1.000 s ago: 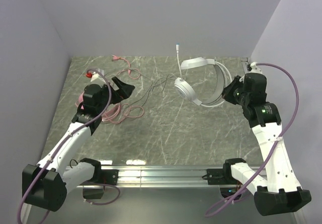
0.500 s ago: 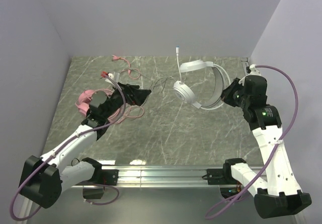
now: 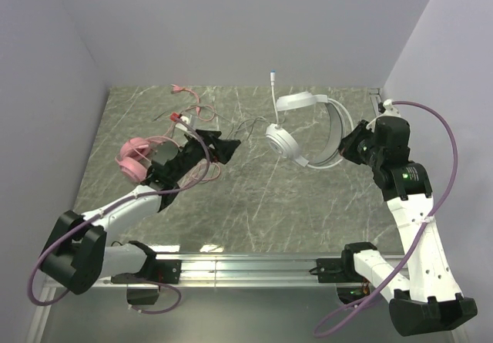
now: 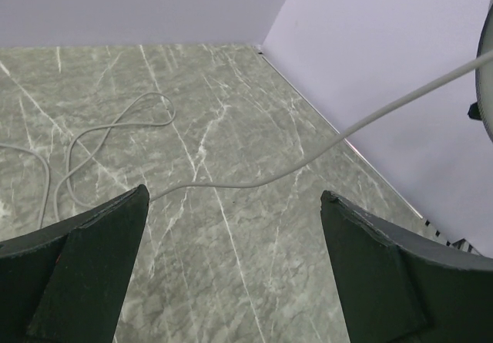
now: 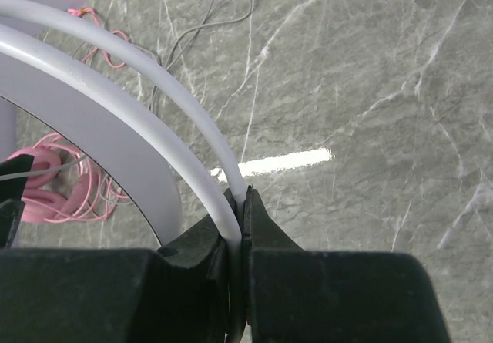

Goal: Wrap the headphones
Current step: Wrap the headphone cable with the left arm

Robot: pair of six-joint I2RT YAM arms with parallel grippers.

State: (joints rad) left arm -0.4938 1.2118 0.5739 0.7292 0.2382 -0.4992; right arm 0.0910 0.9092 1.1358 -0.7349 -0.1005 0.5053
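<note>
The right end effector (image 5: pixel 238 203) is clamped shut on the thin white wire band (image 5: pixel 154 100) of the white-grey headphones (image 3: pixel 282 139), near the right edge of the marble-patterned surface (image 3: pixel 308 204). From that grip the double band arches up and to the left. One round cup faces the top camera over the middle of the surface's far half, and a slim white boom with a blue tip (image 3: pixel 273 81) stands above it. Whether the cup touches the surface cannot be told.

A thin grey cord (image 4: pixel 254 179) leaves the white-grey headset and slopes down to the left. In the left wrist view it crosses the gap between the two dark fingers (image 4: pixel 92 266) and then lies in loose loops on the surface. Whether it passes at the height of the fingers or below them cannot be told.

The left end effector (image 4: pixel 233 196) has its jaws spread wide and grips nothing. It hovers over the left middle of the surface, pointing toward the white cup.

The pink headphones (image 3: pixel 135 158) lie on the left side of the surface, just behind the left arm's wrist, cups together. Their pink cord (image 3: pixel 202 175) sits in a loose bundle beside them. One strand trails toward the back wall and ends in a small plug (image 3: pixel 179 89).

Any lettering on either headset is too small to read.
</note>
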